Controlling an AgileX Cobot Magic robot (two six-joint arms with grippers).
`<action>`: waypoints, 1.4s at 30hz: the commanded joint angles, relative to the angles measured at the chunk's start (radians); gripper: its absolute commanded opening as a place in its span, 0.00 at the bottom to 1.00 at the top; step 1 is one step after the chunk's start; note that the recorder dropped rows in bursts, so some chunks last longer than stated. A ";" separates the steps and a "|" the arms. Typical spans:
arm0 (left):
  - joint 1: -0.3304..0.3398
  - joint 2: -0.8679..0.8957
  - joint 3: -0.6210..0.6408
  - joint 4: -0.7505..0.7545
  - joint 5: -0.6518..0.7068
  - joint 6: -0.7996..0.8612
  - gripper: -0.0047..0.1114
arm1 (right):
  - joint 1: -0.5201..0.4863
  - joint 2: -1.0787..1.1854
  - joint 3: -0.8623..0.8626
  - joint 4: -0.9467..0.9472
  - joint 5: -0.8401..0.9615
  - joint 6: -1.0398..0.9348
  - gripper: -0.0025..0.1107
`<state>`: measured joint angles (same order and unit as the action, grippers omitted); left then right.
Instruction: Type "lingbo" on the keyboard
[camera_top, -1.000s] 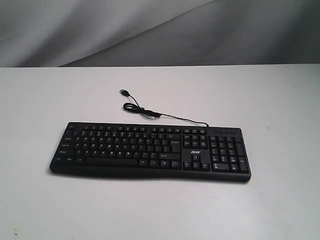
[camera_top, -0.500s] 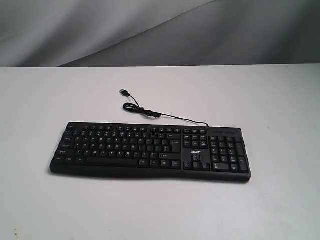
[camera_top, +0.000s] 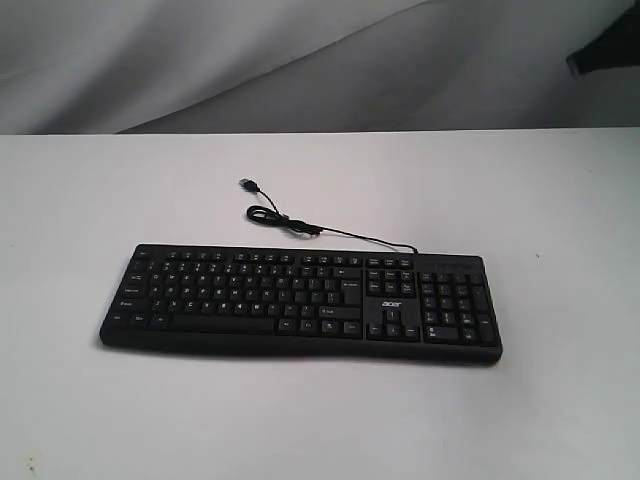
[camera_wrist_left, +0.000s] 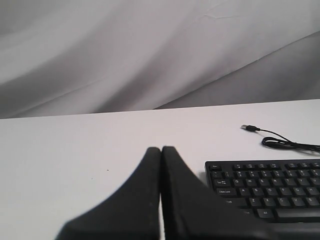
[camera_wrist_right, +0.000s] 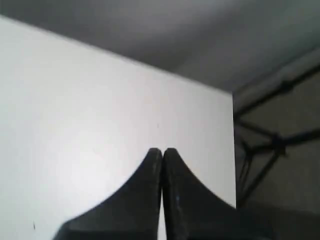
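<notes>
The wide black keyboard (camera_top: 300, 300) lies flat on the white table, number pad on the right and the small white acer logo beside it. Its thin black cable (camera_top: 300, 225) loops behind it and ends in a loose USB plug (camera_top: 246, 184). In the left wrist view my left gripper (camera_wrist_left: 161, 148) is shut with nothing in it, off the keyboard's (camera_wrist_left: 270, 187) Esc-side end and clear of the keys. My right gripper (camera_wrist_right: 162, 150) is also shut and empty over bare table; no keyboard shows in its view.
The white table (camera_top: 100, 190) runs back to a grey draped cloth (camera_top: 200, 60). A dark shape (camera_top: 608, 42) pokes in at the exterior view's upper right edge. The right wrist view shows the table edge (camera_wrist_right: 233, 150) with dark frame struts (camera_wrist_right: 270, 145) beyond.
A dark shape has come into the upper right corner of the exterior view. The keyboard and its cable have not moved.
</notes>
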<state>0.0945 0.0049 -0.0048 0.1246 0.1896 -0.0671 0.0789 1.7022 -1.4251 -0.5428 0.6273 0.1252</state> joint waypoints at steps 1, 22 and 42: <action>-0.005 -0.005 0.005 0.000 -0.006 -0.002 0.04 | 0.053 0.212 -0.214 0.413 0.328 -0.395 0.02; -0.005 -0.005 0.005 0.000 -0.006 -0.002 0.04 | 0.491 0.458 -0.147 1.194 0.150 -1.246 0.02; -0.005 -0.005 0.005 0.000 -0.006 -0.002 0.04 | 0.444 0.447 0.046 1.499 -0.018 -1.533 0.02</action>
<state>0.0945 0.0049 -0.0048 0.1246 0.1896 -0.0671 0.5311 2.1307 -1.3832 0.9104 0.6194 -1.3735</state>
